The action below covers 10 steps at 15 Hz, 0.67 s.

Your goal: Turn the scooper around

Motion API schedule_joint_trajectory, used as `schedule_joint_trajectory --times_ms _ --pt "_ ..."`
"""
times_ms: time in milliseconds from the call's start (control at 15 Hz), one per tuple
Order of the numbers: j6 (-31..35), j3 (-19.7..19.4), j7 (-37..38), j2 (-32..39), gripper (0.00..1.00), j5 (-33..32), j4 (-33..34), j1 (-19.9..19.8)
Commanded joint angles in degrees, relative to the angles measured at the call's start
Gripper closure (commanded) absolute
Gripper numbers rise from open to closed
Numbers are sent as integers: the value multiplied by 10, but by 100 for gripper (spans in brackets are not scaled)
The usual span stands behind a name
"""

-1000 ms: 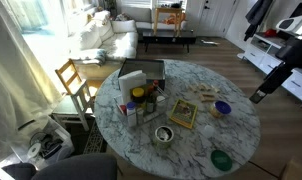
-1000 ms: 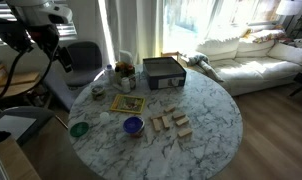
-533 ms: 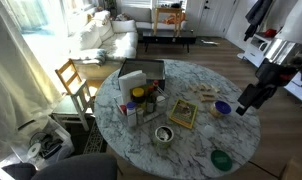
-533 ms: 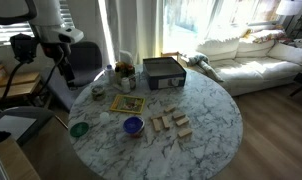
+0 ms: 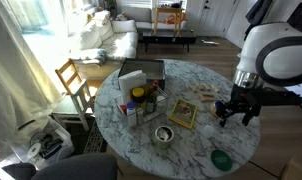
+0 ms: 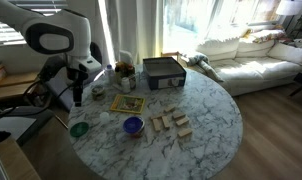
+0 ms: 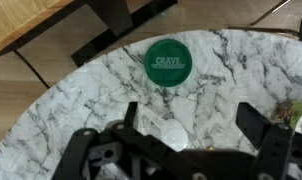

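The scooper (image 6: 133, 125), a small whitish, see-through cup-like scoop, sits on the round marble table (image 6: 209, 112) near its front edge, between the green dish (image 6: 79, 128) and the wooden blocks (image 6: 171, 123). My gripper (image 6: 77, 99) hangs open and empty over the table's edge, above the scooper and to the side of the green dish. In an exterior view the gripper (image 5: 234, 117) stands in front of the blue-lidded tub. In the wrist view the gripper (image 7: 191, 112) is open over the marble, the green dish (image 7: 168, 62) lies ahead, and the scooper shows between the open fingers.
A wooden picture board (image 5: 182, 113), a silver tin (image 5: 163, 134), a caddy of jars (image 5: 143, 100) and a dark box (image 6: 163, 72) stand on the table. The pale scooper shows between my fingers. A chair (image 5: 73, 80) and a sofa stand beyond.
The arm has come almost straight down over the table's edge near the green dish. The gripper stays open. Nothing on the table has moved.
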Motion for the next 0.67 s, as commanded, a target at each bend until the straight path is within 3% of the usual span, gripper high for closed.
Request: schedule_joint_trajectory --times_ms 0,400,600 --pt "1 -4 3 14 0 -1 5 1" --pt "1 -2 2 8 0 -1 8 2" --pt "36 -13 71 71 0 35 34 -9"
